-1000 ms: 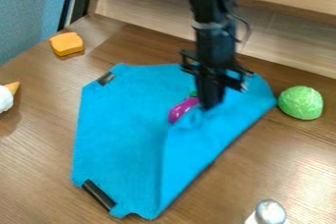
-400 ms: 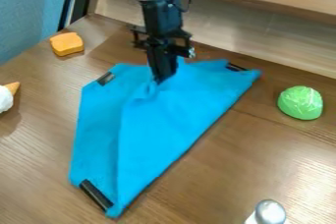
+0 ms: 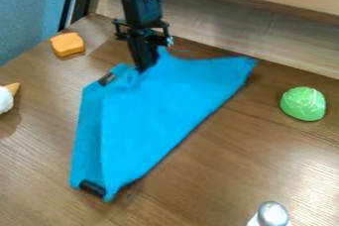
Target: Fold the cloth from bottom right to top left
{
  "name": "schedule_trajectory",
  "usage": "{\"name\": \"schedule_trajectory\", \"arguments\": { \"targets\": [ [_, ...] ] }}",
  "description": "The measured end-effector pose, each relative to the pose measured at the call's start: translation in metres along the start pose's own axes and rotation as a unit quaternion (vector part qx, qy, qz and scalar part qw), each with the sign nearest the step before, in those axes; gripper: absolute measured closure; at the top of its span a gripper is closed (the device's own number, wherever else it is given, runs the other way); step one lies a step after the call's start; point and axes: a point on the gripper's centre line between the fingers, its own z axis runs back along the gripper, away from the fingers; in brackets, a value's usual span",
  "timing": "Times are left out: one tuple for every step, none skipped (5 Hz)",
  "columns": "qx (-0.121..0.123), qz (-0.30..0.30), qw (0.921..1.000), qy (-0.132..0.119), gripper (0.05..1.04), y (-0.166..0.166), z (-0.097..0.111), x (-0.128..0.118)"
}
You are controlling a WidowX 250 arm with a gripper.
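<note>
Camera view: my gripper [image 3: 141,68] is pinching one cloth [image 3: 155,108]; two black strips [image 3: 92,188] are edging it; one toast [image 3: 67,44], one cabbage [image 3: 303,103], one cone [image 3: 12,88], one bottle [image 3: 272,214] are lying around.

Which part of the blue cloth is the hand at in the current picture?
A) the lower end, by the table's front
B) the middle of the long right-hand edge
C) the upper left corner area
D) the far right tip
C: the hand is down at the upper left of the cloth.
</note>
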Motion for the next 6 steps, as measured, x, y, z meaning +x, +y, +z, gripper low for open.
{"name": "schedule_trajectory", "arguments": {
  "targets": [
    [0.0, -0.004, 0.9999, 0.017, 1.008, 0.011, -0.014, 0.001],
    [-0.007, 0.0, 0.9991, 0.042, 0.844, 0.015, -0.034, -0.002],
    [0.005, 0.0, 0.9986, 0.053, 0.594, 0.008, -0.043, -0.004],
    [0.009, 0.011, 0.9983, 0.057, 0.287, 0.001, -0.047, -0.016],
    [0.011, 0.024, 0.9992, 0.031, 0.084, 0.0, -0.029, -0.025],
    [0.017, 0.03, 0.9994, 0.008, 0.081, 0.001, -0.011, -0.026]
  ]
}}
